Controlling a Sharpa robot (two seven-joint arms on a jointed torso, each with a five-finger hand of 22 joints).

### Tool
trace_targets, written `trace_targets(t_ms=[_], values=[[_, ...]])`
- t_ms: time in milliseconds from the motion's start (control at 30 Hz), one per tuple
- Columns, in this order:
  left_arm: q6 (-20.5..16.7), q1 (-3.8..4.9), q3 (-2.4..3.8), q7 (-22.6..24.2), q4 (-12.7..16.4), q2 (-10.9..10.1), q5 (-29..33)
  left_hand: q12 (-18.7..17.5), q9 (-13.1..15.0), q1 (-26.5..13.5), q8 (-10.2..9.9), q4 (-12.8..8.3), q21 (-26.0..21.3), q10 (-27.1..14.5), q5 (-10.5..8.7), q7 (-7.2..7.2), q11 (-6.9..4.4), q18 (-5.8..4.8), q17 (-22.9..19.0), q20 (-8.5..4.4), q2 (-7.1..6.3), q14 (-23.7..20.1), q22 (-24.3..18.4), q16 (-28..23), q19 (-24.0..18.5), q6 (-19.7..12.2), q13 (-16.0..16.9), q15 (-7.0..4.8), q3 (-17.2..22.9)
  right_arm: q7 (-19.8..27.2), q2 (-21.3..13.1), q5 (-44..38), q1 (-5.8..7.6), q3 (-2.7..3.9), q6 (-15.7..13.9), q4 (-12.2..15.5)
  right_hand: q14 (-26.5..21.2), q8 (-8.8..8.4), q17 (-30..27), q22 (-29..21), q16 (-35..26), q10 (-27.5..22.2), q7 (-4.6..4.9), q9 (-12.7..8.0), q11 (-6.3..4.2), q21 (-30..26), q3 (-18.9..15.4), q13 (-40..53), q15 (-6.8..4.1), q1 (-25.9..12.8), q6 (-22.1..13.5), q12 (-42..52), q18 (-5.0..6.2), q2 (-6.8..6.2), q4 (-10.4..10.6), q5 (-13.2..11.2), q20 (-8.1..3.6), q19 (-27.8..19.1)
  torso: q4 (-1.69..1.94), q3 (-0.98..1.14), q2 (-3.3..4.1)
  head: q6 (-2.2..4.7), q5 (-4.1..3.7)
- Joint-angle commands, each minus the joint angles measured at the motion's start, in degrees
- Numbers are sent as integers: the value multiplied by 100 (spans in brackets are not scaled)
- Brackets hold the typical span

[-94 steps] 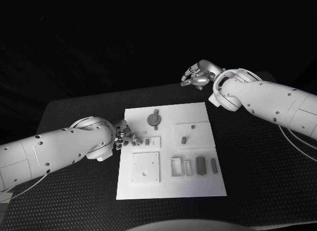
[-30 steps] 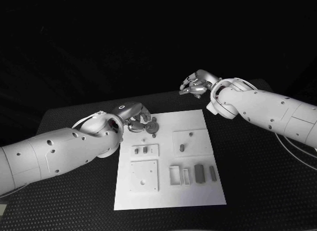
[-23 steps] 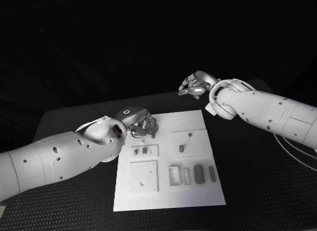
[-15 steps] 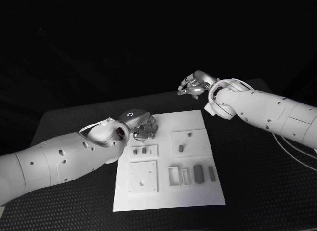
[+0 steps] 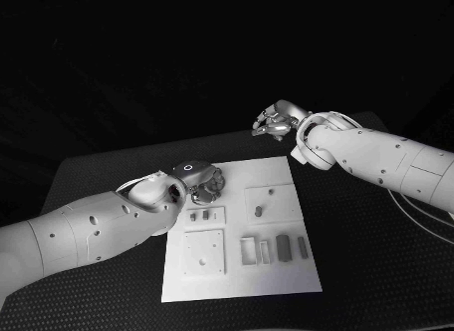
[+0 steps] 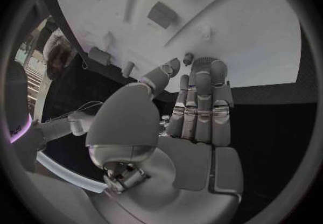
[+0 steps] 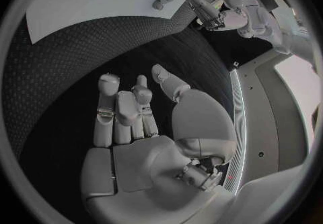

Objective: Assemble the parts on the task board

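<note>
Black table [image 5: 376, 262] under white task board [image 5: 277, 279]; fingers of both hands loose, empty.

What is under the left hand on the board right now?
The left hand hovers over the task board's far left corner. The left wrist view shows a round toothed part at its fingertips; the head view hides it.

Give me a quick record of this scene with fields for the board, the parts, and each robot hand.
board: white task board on the black table
parts: small grey pieces lying on the board's near half
left robot hand: over the board's far left corner, fingers extended together over the board
right robot hand: beyond the board's far edge, holding nothing
</note>
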Motion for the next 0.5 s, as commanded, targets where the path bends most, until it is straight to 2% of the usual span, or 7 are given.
trace_targets(t_ms=[33, 200, 500], values=[[132, -15, 1, -44, -32, 30, -80, -35, -12, 15, 18, -4, 22, 0, 4, 42, 18, 220, 11, 14, -33, 17, 24, 26, 14, -2, -7, 26, -29, 60, 7, 8, -1, 3, 46, 8, -10, -38, 9, 110, -31, 0, 41, 5, -2, -29, 0, -6, -30, -43, -9, 3, 156, 0, 20, -19, -45, -12, 116, -4, -4, -6, -6], [100, -23, 1, -40, -68, 59, -143, -79, -69, 38, 34, -4, 139, 64, 19, 47, 0, 271, 87, 1, -28, 95, 170, 216, 112, -16, -9, 7, -31, 60, 10, 8, -1, 3, 49, 19, -10, -38, 9, 110, -31, 0, 41, 6, -1, -30, 1, -6, -30, -42, -8, 3, 156, 0, 19, -18, -45, -12, 119, -5, -6, -8, -5], [64, -49, 1, -60, -151, 108, -149, -113, -118, 60, 71, 2, 230, 140, 30, 49, -20, 299, 111, -16, -4, 116, 316, 369, 155, 1, -1, -13, -3, 59, 14, 8, -1, 3, 55, 32, -10, -38, 10, 110, -32, 0, 41, 7, -1, -30, 1, -6, -30, -41, -7, 3, 156, 2, 18, -18, -45, -13, 117, -6, -4, -7, -8]])
